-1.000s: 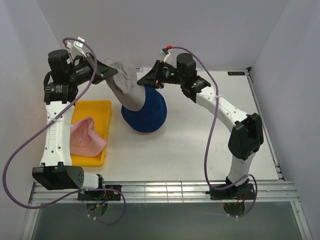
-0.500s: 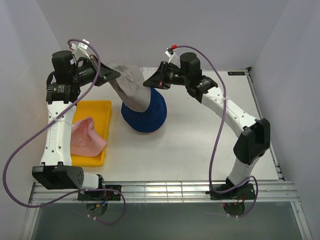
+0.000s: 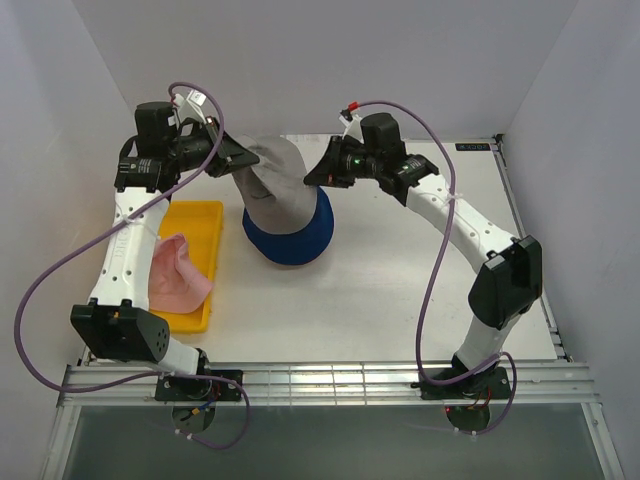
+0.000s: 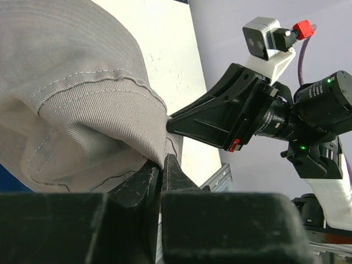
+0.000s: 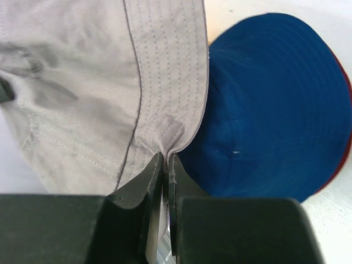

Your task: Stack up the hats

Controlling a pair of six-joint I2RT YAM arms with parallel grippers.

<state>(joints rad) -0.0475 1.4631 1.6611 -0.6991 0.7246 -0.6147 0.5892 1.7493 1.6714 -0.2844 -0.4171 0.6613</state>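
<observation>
A grey hat (image 3: 275, 185) of woven cloth is held up between the 2 grippers, its brim sewn with several parallel rows of stitching and its crown creased and slack. It hangs over the navy blue hat (image 3: 300, 235), partly covering its far side. The navy blue hat rests dome-up on the white table (image 3: 400, 290), towards the far middle. In the right wrist view a thin strip of a dark red hat (image 5: 342, 168) is seen under the navy rim.

The left gripper (image 4: 162, 165) is closed down to a narrow slit, with a fold of the grey brim pinched between its fingers. The right gripper (image 5: 165, 165) is likewise nearly closed, and the opposite side of the brim is clamped at a puckered seam.

A light pink hat (image 3: 172, 275) lies crumpled in the yellow tray (image 3: 200, 215) at the left of the table.
</observation>
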